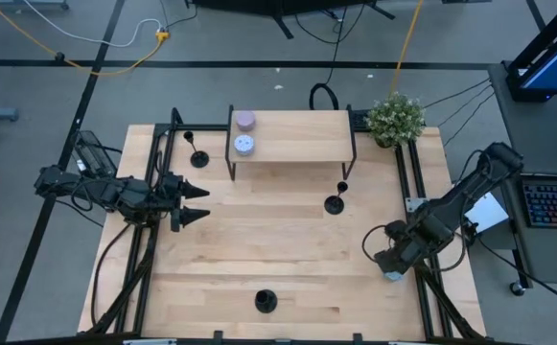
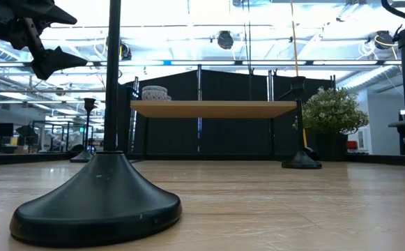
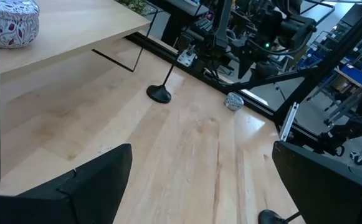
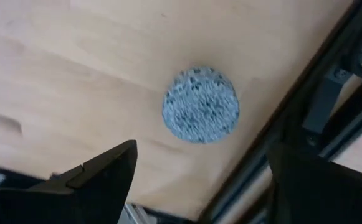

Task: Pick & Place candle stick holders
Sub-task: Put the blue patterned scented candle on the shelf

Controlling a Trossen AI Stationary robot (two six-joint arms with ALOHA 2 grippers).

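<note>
Tins (image 1: pixel 244 133) on shelf (image 1: pixel 297 136) — plant (image 1: pixel 396 118) right.

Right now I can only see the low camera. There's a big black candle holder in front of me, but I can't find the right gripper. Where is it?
Observer: The right gripper is down low at the right edge of the table, open and holding nothing.
Operator: Is there something under it?
Observer: Yes, a small round blue tin lies on the wood just ahead of the gripper's open fingers, and they are not touching it.
Operator: And the claw I see up high, whose is that?
Observer: That's the left gripper. It's open and hovers over the left side of the table, pointing toward the middle.
</note>
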